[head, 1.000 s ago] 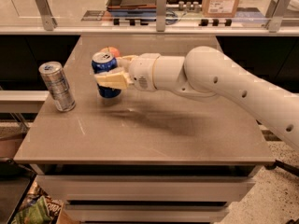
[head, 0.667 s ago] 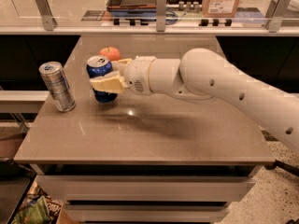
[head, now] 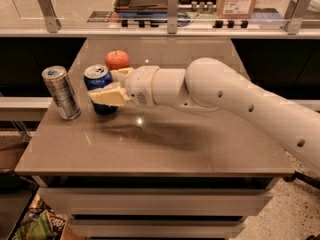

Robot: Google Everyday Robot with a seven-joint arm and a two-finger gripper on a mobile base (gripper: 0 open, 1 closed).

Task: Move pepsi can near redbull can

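The pepsi can (head: 98,79) is dark blue with a silver top and stands upright at the left of the grey table (head: 165,144). My gripper (head: 106,85) is shut on it, cream fingers on both sides, the white arm reaching in from the right. The redbull can (head: 61,92), tall, slim and silver-grey, stands upright near the table's left edge, a short gap to the left of the pepsi can.
A red apple (head: 117,60) sits on the table just behind the pepsi can and my gripper. A counter with metal posts and a glass rail (head: 170,14) runs behind the table. The table top ends at its left and front edges.
My gripper has carried the pepsi can leftward, closer to the redbull can. The apple behind it is now more in view. The redbull can has not moved.
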